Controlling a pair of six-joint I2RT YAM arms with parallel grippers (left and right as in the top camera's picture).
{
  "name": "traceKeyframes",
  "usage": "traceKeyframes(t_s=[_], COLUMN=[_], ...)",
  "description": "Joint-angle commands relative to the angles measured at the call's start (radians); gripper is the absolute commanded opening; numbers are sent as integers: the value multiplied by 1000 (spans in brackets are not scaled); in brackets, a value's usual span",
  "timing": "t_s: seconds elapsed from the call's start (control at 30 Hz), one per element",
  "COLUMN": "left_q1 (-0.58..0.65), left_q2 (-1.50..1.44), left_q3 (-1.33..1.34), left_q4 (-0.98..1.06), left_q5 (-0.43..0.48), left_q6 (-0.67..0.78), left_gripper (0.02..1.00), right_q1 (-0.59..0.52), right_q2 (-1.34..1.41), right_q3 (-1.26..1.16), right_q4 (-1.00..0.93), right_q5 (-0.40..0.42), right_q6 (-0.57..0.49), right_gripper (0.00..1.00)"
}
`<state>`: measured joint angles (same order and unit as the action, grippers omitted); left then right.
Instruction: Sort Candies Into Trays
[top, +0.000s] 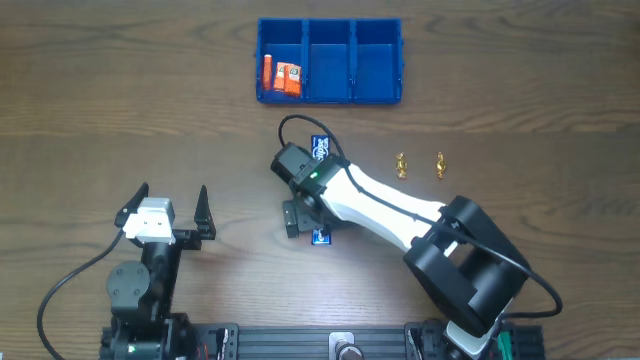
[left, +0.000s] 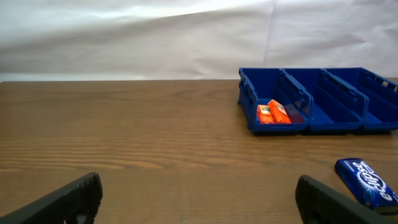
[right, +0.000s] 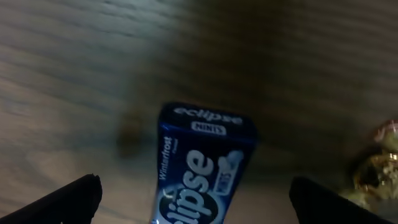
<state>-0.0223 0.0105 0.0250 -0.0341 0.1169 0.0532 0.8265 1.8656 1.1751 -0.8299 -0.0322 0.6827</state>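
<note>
**Right fingers (right: 65, 200) spread over a blue pack (right: 202, 168); left fingers (top: 204, 212) spread, holding nothing.**

The left fingers stand open at the near left of the desk (top: 100, 120). The right fingers are open on either side of the pack, which lies flat at mid-desk. Its long axis runs crosswise to the gap between them, with one short end pointing away from the wrist. A second pack (top: 320, 148) lies beyond, partly under the right arm. Two gold candies (top: 401, 163) sit to its right. The tray (top: 330, 98) stands farthest, with orange candies (top: 282, 75) in its left compartment.
</note>
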Motion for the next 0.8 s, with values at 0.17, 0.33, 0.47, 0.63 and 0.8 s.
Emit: traceKeyframes(t_s=[0.17, 0.33, 0.47, 0.63, 0.8], left_q1=[3, 3, 3, 3, 3], left_q2=[-6, -6, -6, -6, -6], left_q3=[-20, -20, -20, -20, -20], left_q4=[-33, -33, -33, -33, -33], left_q5=[9, 9, 9, 9, 9], left_q6=[7, 7, 7, 7, 7], left_gripper=[998, 998, 996, 998, 996], right_q1=[24, 25, 25, 25, 27], right_q2=[37, 58, 58, 58, 57], right_q3=[9, 9, 9, 9, 9], right_q4=[-5, 11, 12, 13, 17], right_q5=[39, 39, 38, 39, 40], right_q6=[126, 129, 148, 155, 156], right_gripper=[998, 915, 586, 290, 191])
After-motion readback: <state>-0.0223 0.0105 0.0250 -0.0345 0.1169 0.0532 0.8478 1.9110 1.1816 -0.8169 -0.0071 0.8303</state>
